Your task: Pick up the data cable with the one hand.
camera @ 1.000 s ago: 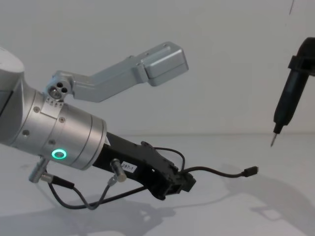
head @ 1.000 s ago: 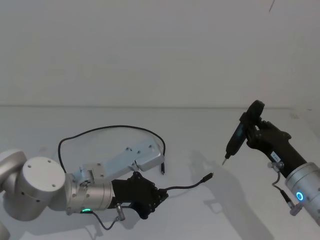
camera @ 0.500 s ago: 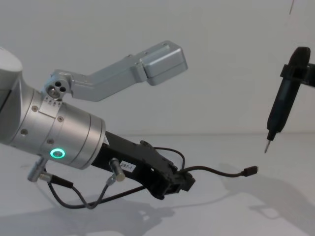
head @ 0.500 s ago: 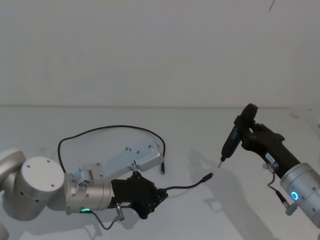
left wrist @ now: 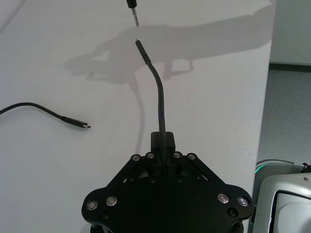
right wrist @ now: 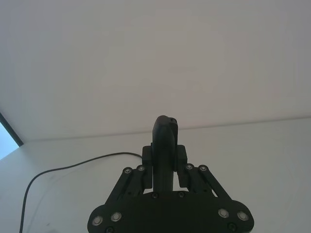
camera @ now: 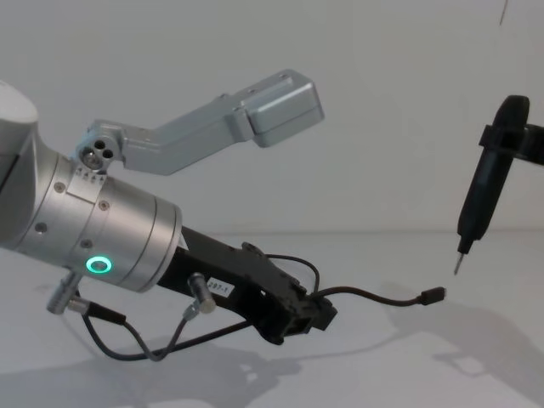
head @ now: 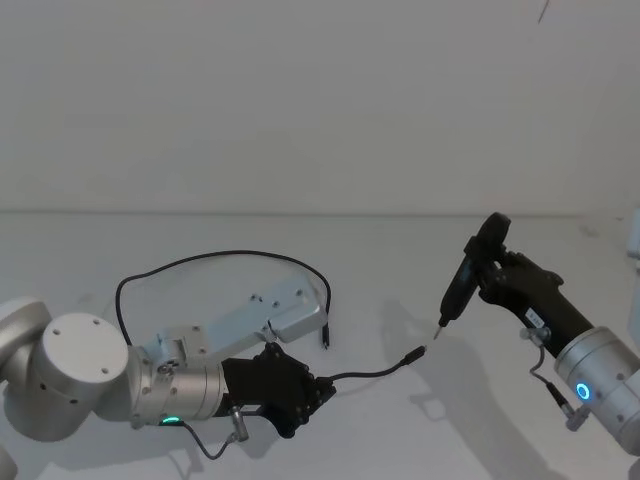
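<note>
the jaws of your left gripper (head: pixel 316 390) are pinched narrow on the data cable (head: pixel 215 254), a short way back from one plug (head: pixel 419 351). the free end arches forward out of the grip, and in the chest view its tip stands clear of the worktop (head: pixel 90 250). the rest of the cord lies on the worktop in a wide loop beyond the left arm and ends at the other plug (head: pixel 324 341), which lies flat.

the jaws of your right gripper (head: pixel 492 268) are clamped on a slim black tool (head: pixel 458 288). its metal tip hangs just above the raised plug, near it but apart.

the grasp looks made, so the step in hand is, as i judge it, bringing the tool tip down onto the raised plug.
- keep the left gripper still and lower the right one slowly, so the tool tip meets the plug and does not knock it aside.
- hold the pinch firm. the cord is thin and smooth and could slide through under a push from the tool.
- mind the springy free end. a tilt of the left wrist would swing that plug into the tool tip, so hold it without rolling and let only the right arm move.

count it over:
- one data cable with two plugs
- one tool
- two grippers, each gripping something
- two of the short grey wire (head: pixel 236 424) with a silver connector, one under each wrist, neither of them your target
</note>
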You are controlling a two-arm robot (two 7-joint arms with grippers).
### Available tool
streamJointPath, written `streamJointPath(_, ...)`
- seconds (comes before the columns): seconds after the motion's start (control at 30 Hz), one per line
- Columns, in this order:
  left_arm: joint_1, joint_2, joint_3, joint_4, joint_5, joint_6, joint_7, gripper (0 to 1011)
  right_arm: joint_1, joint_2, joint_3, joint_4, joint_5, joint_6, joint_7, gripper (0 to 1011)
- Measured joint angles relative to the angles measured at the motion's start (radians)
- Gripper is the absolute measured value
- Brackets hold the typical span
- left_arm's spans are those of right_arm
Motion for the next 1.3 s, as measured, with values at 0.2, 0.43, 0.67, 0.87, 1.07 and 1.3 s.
streamJointPath(0.2, 0.0, 0.0, 0.0, 0.0, 0.0, 0.0, 0.0, 32, 0.008, 0.001, -0.007, 0.014, 0.006, -0.001, 0.0, 279)
streamJointPath(0.43, 0.0, 0.0, 0.0, 0.0, 0.0, 0.0, 0.0, 32, 0.014, 0.003, -0.014, 0.025, 0.015, 0.001, -0.002, 279)
streamJointPath(0.67, 0.0, 0.001, 0.0, 0.0, 0.0, 0.0, 0.0, 32, 0.017, 0.006, -0.018, 0.032, 0.023, 0.004, -0.005, 279)
streamJointPath(0.87, 0.0, 0.0, 0.0, 0.0, 0.0, 0.0, 0.0, 32, 0.02, 0.008, -0.022, 0.037, 0.028, 0.004, -0.008, 279)
streamJointPath(1.07, 0.0, 0.0, 0.0, 0.0, 0.0, 0.0, 0.0, 32, 0.024, 0.011, -0.026, 0.045, 0.034, 0.003, -0.01, 279)
streamJointPath(1.3, 0.0, 0.0, 0.0, 0.0, 0.0, 0.0, 0.0, 32, 0.027, 0.014, -0.032, 0.05, 0.042, 0.0, -0.009, 279)
